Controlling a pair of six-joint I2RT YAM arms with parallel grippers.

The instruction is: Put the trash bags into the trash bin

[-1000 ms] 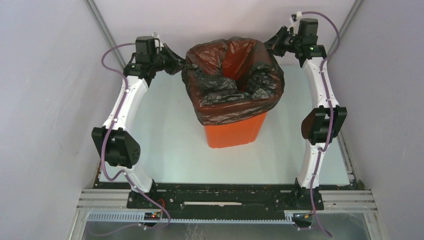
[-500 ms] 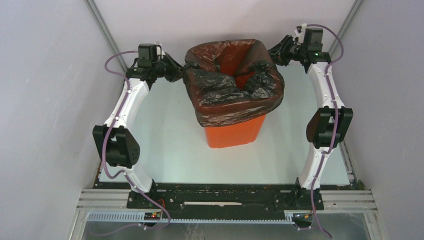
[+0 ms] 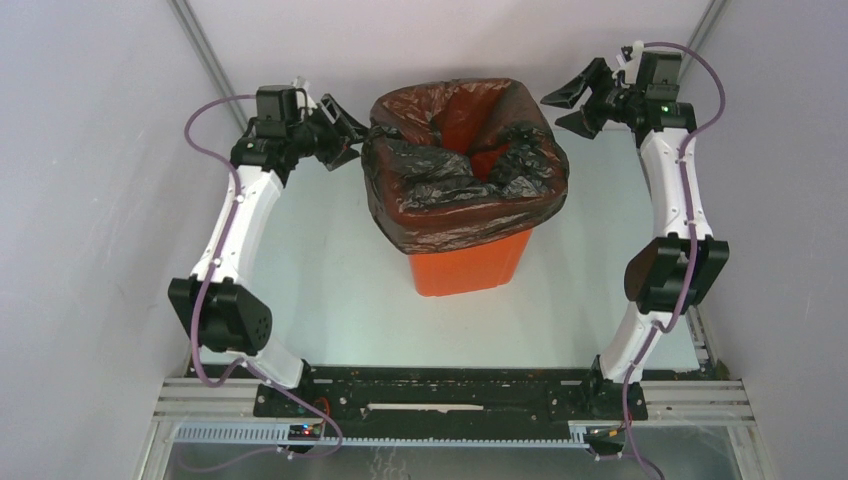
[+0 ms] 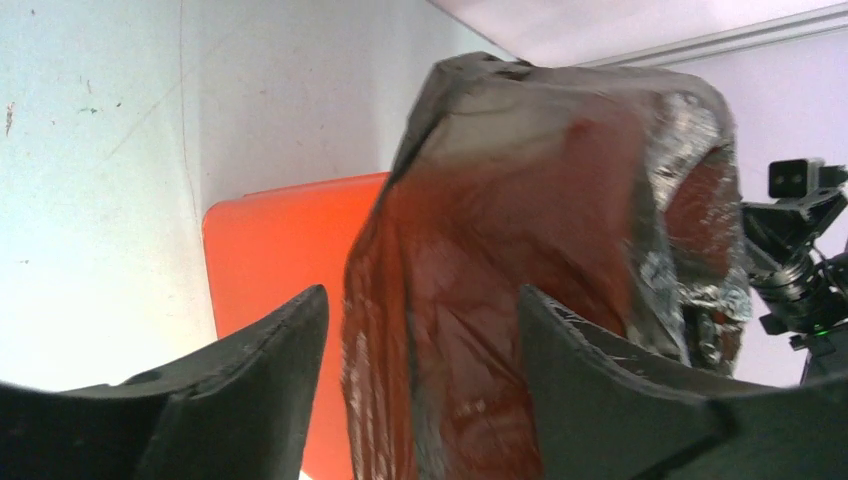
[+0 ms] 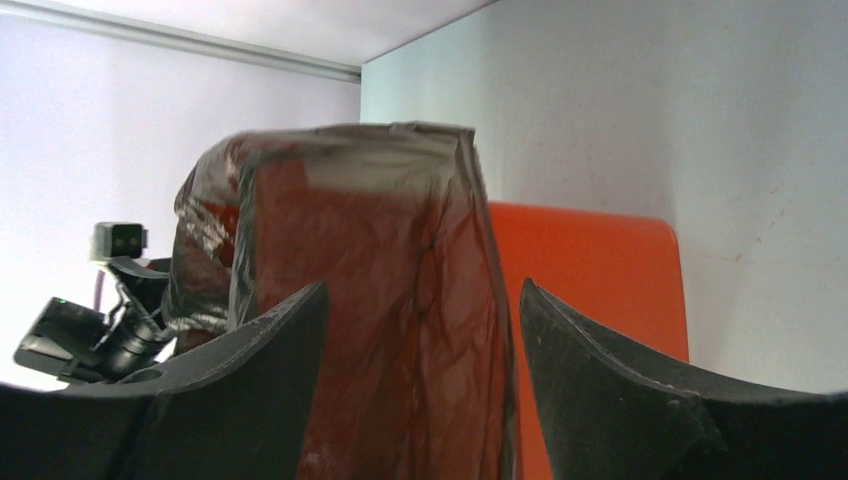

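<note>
Glossy black plastic bag [image 3: 465, 190]: lines and overhangs tall orange plastic bin [image 3: 468, 265]. Left gripper [image 3: 347, 131], right gripper [image 3: 558, 111]: spread wide, empty.

1. Left arm [image 3: 238, 215] and right arm [image 3: 678, 185]: curved white shells dotted with dark screws.
2. Rounded black joint housings [image 3: 222, 315].
3. Purple cables [image 3: 188, 135] trail along both.
4. End effector fingers [image 4: 250, 400]: matte black wedges.
5. Green light [image 3: 663, 104] near the right wrist.

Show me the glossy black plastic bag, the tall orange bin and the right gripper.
glossy black plastic bag [image 3: 450, 218]: top external view, front fold.
tall orange bin [image 3: 470, 266]: top external view, bare front wall.
right gripper [image 3: 553, 113]: top external view, between its open fingertips.
</note>
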